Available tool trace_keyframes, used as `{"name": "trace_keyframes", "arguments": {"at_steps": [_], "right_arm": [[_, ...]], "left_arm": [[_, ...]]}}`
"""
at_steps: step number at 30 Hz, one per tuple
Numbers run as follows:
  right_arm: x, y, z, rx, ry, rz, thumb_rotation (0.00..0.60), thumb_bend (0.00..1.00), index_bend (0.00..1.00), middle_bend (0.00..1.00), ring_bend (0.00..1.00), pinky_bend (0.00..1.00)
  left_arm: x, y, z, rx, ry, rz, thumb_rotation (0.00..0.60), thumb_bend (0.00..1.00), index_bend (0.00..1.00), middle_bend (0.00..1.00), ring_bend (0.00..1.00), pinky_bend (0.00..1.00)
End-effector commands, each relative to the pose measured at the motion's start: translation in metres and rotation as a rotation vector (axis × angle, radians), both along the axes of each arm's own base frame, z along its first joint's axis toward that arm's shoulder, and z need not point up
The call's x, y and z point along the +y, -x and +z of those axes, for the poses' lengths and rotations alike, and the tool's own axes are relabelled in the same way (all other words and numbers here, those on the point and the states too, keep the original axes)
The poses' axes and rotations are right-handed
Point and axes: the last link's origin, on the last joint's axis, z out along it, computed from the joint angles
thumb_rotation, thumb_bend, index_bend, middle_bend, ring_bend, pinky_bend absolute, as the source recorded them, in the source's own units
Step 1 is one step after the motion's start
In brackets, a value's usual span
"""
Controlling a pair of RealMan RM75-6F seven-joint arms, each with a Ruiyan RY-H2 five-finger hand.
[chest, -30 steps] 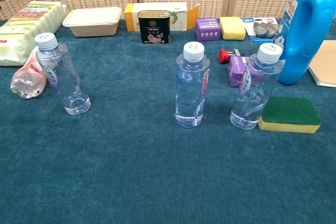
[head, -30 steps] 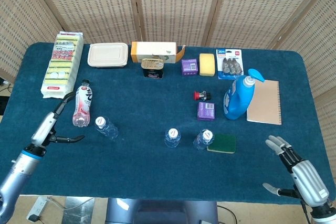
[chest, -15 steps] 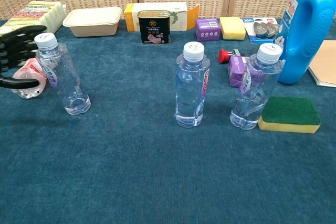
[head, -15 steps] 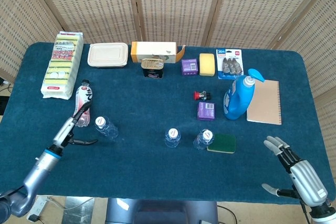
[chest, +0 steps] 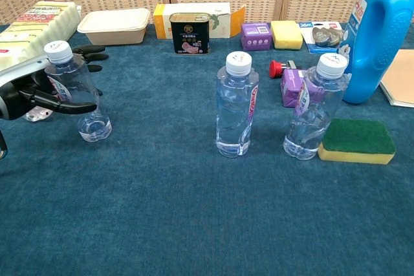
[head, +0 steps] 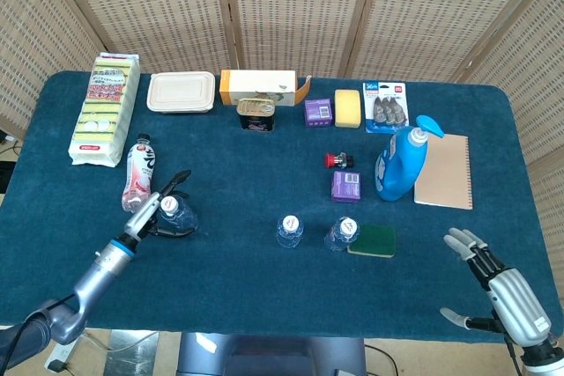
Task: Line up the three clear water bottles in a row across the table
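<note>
Three clear water bottles stand on the blue table. The left bottle (head: 179,214) (chest: 81,98) stands upright. My left hand (head: 163,204) (chest: 39,92) has come around it: the thumb crosses its front, the other fingers reach past behind it, and no firm grip shows. The middle bottle (head: 289,230) (chest: 236,108) stands upright by itself. The right bottle (head: 342,233) (chest: 317,111) stands upright beside a green sponge. My right hand (head: 498,283) hovers open at the table's near right corner, holding nothing.
A pink drink bottle (head: 139,173) lies just left of the left hand. The green sponge (head: 372,239) (chest: 358,140) touches the right bottle. A purple box (head: 345,186), a blue detergent bottle (head: 401,165) and a notebook (head: 443,171) stand behind. Boxes and a can (head: 256,114) line the far edge.
My left arm has swung in from the table's left edge and its hand has come around the left bottle. The bottles and the right hand have stayed put.
</note>
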Motion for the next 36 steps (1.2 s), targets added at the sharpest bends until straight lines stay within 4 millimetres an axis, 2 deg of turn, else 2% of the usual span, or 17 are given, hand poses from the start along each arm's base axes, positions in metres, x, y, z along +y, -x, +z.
{"name": "trace_keyframes", "arguments": {"at_steps": [1,2,4,8,10,14,20,25,28,36], "right_arm": [[0.000,0.000,0.000,-0.001,0.000,0.000,0.600,0.03,0.06,0.05,0.05,0.28],[0.000,0.000,0.000,-0.001,-0.001,0.000,0.600,0.03,0.06,0.05,0.05,0.28],[0.000,0.000,0.000,-0.002,-0.002,0.001,0.600,0.03,0.06,0.05,0.05,0.28],[0.000,0.000,0.001,-0.002,-0.002,0.002,0.600,0.03,0.06,0.05,0.05,0.28],[0.000,0.000,0.001,-0.002,-0.001,0.002,0.600,0.03,0.06,0.05,0.05,0.28],[0.000,0.000,0.000,0.000,-0.004,0.003,0.600,0.03,0.06,0.05,0.05,0.28],[0.000,-0.001,-0.001,0.001,-0.003,0.003,0.600,0.03,0.06,0.05,0.05,0.28],[-0.001,0.000,0.000,0.002,-0.004,0.001,0.600,0.03,0.06,0.05,0.05,0.28],[-0.002,0.001,0.001,-0.001,-0.001,-0.004,0.600,0.03,0.06,0.05,0.05,0.28],[-0.003,0.003,0.004,-0.010,0.017,-0.010,0.600,0.03,0.06,0.05,0.05,0.28]], "left_arm": [[0.000,-0.005,-0.004,0.015,-0.027,0.004,0.600,0.24,0.27,0.37,0.26,0.38],[0.000,-0.006,-0.006,0.026,-0.041,0.007,0.600,0.25,0.35,0.42,0.30,0.41],[-0.002,-0.007,-0.007,0.041,-0.046,0.006,0.600,0.25,0.43,0.47,0.34,0.43],[-0.002,-0.010,-0.009,0.059,-0.060,0.006,0.600,0.25,0.49,0.50,0.35,0.44],[0.000,-0.018,-0.006,0.042,-0.089,-0.004,0.600,0.25,0.51,0.52,0.36,0.44],[0.002,-0.029,-0.004,0.043,-0.097,-0.024,0.600,0.25,0.51,0.52,0.36,0.44],[0.005,-0.066,-0.009,0.065,-0.090,-0.118,0.600,0.24,0.51,0.52,0.36,0.44],[0.002,-0.101,-0.028,0.068,-0.063,-0.164,0.600,0.24,0.51,0.52,0.36,0.44],[0.001,-0.114,-0.039,0.075,-0.052,-0.176,0.600,0.24,0.51,0.52,0.36,0.44],[-0.002,-0.122,-0.054,0.092,-0.031,-0.177,0.600,0.24,0.51,0.52,0.36,0.44]]}}
